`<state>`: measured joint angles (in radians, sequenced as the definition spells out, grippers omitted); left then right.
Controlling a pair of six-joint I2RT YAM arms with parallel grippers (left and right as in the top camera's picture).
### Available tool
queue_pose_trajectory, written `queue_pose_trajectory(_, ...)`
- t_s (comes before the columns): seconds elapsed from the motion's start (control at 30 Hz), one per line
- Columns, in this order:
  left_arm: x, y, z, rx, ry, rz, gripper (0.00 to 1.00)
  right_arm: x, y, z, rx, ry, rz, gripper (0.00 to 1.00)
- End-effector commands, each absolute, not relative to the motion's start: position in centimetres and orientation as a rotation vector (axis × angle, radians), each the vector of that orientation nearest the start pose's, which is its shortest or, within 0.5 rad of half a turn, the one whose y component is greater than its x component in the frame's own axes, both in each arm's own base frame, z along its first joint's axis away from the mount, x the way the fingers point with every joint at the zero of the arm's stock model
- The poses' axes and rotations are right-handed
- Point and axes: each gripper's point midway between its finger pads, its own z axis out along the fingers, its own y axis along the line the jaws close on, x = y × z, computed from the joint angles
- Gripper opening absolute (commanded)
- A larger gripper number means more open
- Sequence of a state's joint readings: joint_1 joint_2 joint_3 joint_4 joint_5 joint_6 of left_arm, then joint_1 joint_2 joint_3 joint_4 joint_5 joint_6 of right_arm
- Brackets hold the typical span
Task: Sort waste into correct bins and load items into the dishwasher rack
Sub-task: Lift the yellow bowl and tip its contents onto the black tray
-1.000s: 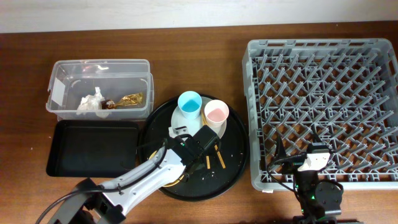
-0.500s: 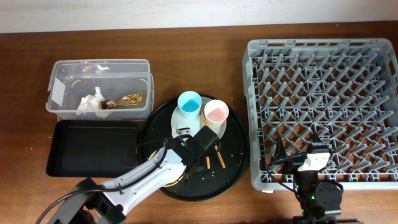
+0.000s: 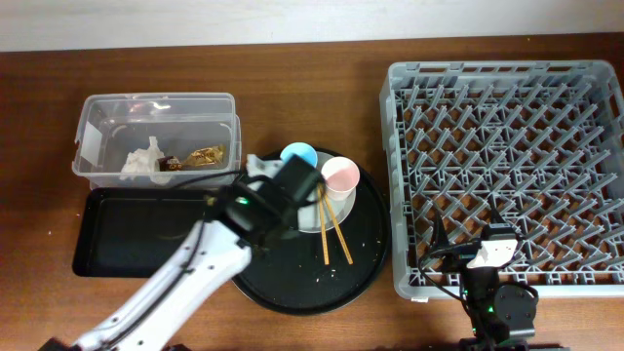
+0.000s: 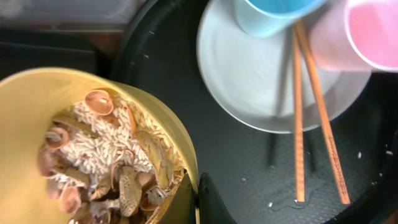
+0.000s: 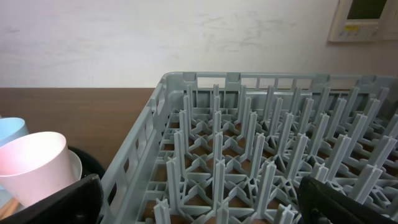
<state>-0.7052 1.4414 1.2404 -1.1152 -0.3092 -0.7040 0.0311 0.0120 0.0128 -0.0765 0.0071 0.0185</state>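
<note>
The left hand point(image 4: 198, 194) is clamped on the rim of the yellow bowl point(image 4: 37, 112), full of rice and scraps point(image 4: 106, 162), over the round black tray point(image 4: 249, 168) beside the plate point(image 4: 249, 81). The right hand point(image 5: 199, 208) gapes wide at the rack point(image 5: 280, 81).

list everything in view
tub: 1, clear, far left
napkin: 1, white, in tub
wrapper: 1, gold, in tub
rectangular tray: 1, black, beside tub
round tray: 1, black, centre
plate: 1, grey-green, on round tray
blue cup: 1, blue, on plate
pink cup: 1, pink, on plate
chopsticks: 2, brown, across plate
bowl: 1, yellow, left of plate
food scraps: 1 heap, tan, in bowl
rack: 1, grey, right
left claw: shut on bowl
right claw: open, by rack
</note>
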Motion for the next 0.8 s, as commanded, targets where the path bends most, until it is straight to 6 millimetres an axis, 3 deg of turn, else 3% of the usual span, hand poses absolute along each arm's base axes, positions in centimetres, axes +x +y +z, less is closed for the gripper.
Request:
queue_pose_trajectory(0.0, 27.6, -11.5, 17.6, -0.051, 2.779, -0.083, 0.0, 24.6, 0.4, 15.5, 0.001, 1.652, 0.021, 0.98)
queue_pose_trajectory(0.13, 30.4, -4.6, 18.7, -0.189, 2.738, -0.414, 0.0, 24.6, 0.4, 15.5, 0.001, 1.652, 0.021, 0.98)
queue_pose_trajectory(0.2, 30.8, -2.3, 19.5, -0.223, 2.676, -0.548, 0.0, 24.6, 0.4, 15.5, 0.001, 1.652, 0.021, 0.98)
queue_pose_trajectory(0.27, 31.1, 1.4, 20.2, -0.278, 2.599, -0.58, 0.0, 24.6, 0.4, 15.5, 0.001, 1.652, 0.021, 0.98)
queue_pose_trajectory(0.33, 31.0, 3.2, 20.7, -0.281, 2.509, -0.68, 0.0, 24.6, 0.4, 15.5, 0.001, 1.652, 0.021, 0.98)
queue_pose_trajectory(0.4, 30.8, 4.4, 20.3, -0.319, 2.384, -0.832, 0.0, 24.6, 0.4, 15.5, 0.001, 1.652, 0.021, 0.98)
queue_pose_trajectory(0.5, 30.5, 5.8, 17.5, -0.377, 2.203, -0.984, 0.0, 24.6, 0.4, 15.5, 0.001, 1.652, 0.021, 0.98)
queue_pose_trajectory(0.6, 29.6, 8.2, 14.7, -0.482, 2.186, -0.951, 0.0, 24.6, 0.4, 15.5, 0.001, 1.652, 0.021, 0.98)
queue_pose_trajectory(0.77, 29.0, 8.2, 14.3, -0.51, 2.194, -0.965, 0.0, 24.6, 0.4, 15.5, 0.001, 1.652, 0.021, 0.98)
